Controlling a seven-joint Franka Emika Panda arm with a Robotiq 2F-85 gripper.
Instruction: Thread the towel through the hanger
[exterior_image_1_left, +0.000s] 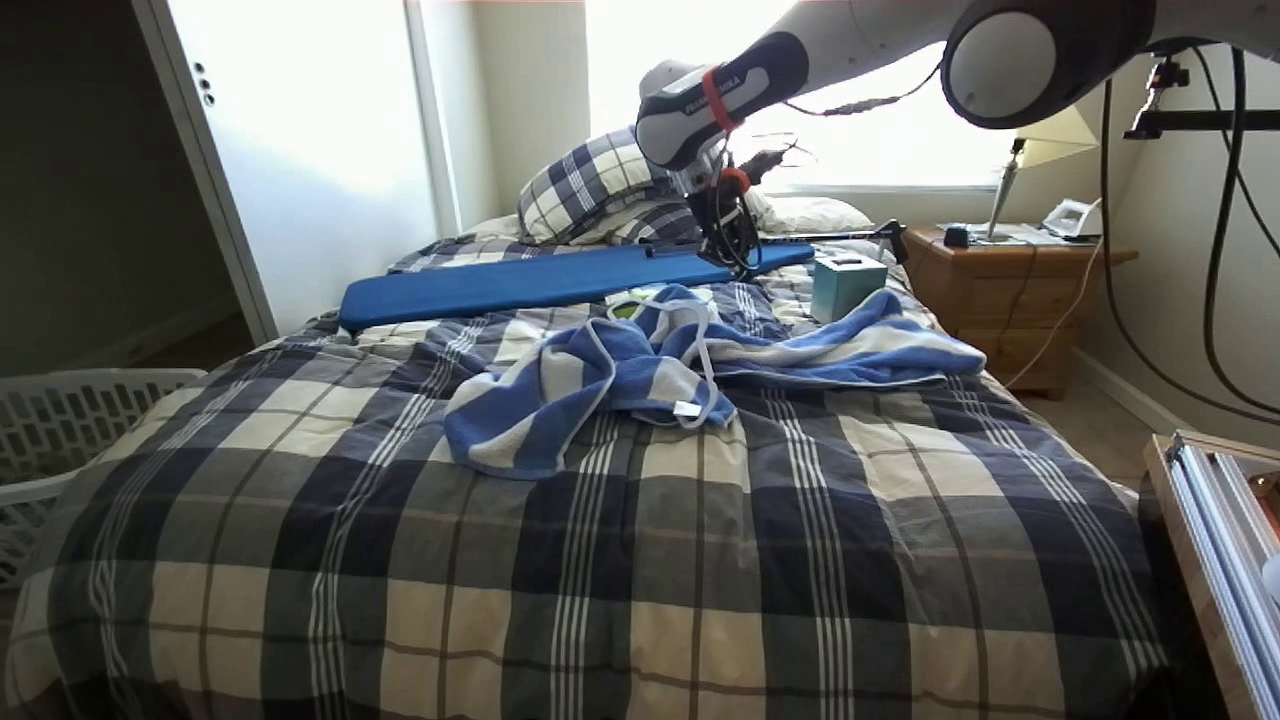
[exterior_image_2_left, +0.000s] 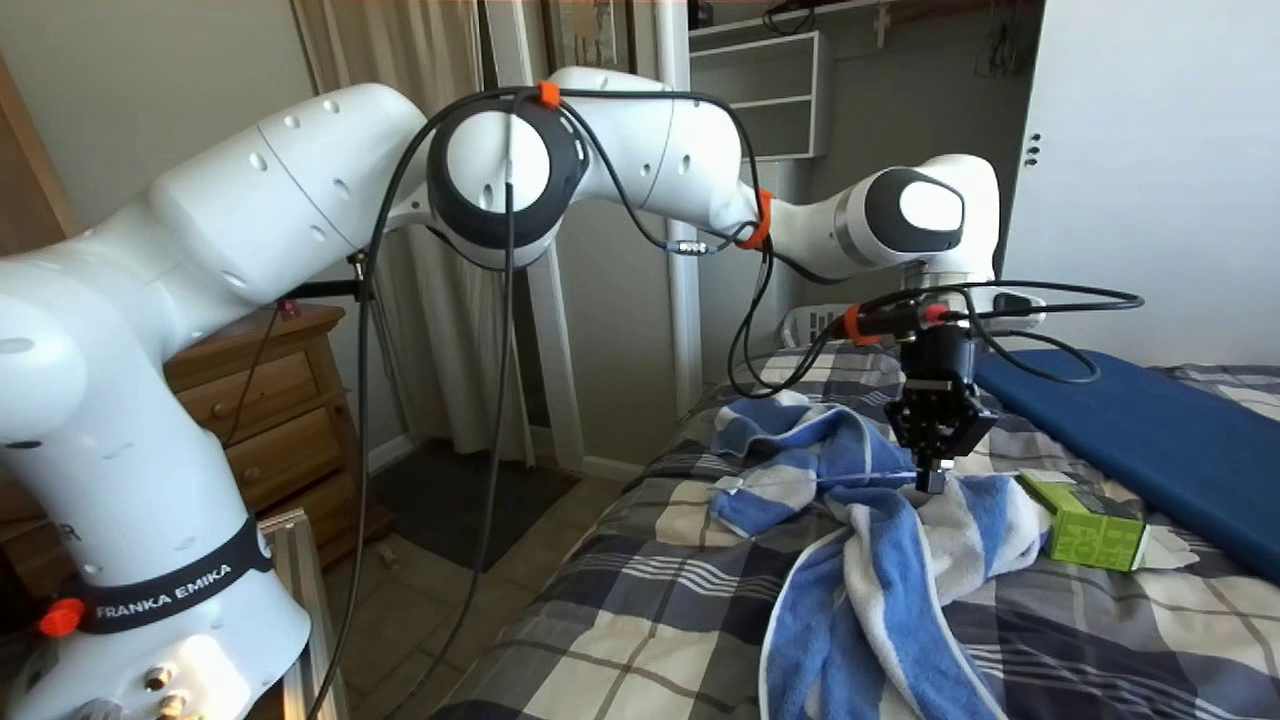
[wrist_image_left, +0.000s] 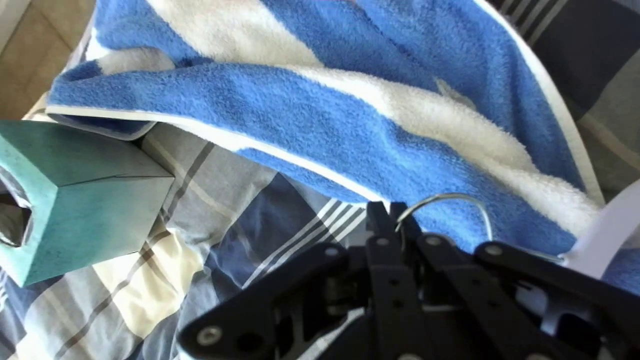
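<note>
Where the wrist view looks down, count is one gripper (wrist_image_left: 391, 206), one blue-and-white striped towel (wrist_image_left: 280, 105), one white hanger (wrist_image_left: 602, 240), one teal box (wrist_image_left: 100, 210). Fingers nearly together, pinching the hanger's wire hook between the tips. Hanger body off to the right, over the towel. Towel lies crumpled on the plaid bed (wrist_image_left: 150, 285). Teal box opening faces the left edge; inside too dark to name.

In an exterior view, one arm (exterior_image_2_left: 655, 150), extended across from its base at left, wrist bent over, gripper pointing down above the towel. Hanger edge-on, near level, showing both sides of the fingertips. One green box (exterior_image_2_left: 1090, 530) beside the towel, whitish piece at its end, flap or contents can't tell. One blue ironing board (exterior_image_2_left: 1130, 440), one wooden dresser (exterior_image_2_left: 265, 395), three drawers visible.

In an exterior view, arm at upper right, gripper low beyond the towel. Hanger loop overlaps the towel; can't tell if cloth passes through. Teal box upright. One nightstand (exterior_image_1_left: 970, 280) bearing one lamp (exterior_image_1_left: 1050, 143), one iron (exterior_image_1_left: 1072, 220). One white basket (exterior_image_1_left: 95, 400) at left, contents unclear.
</note>
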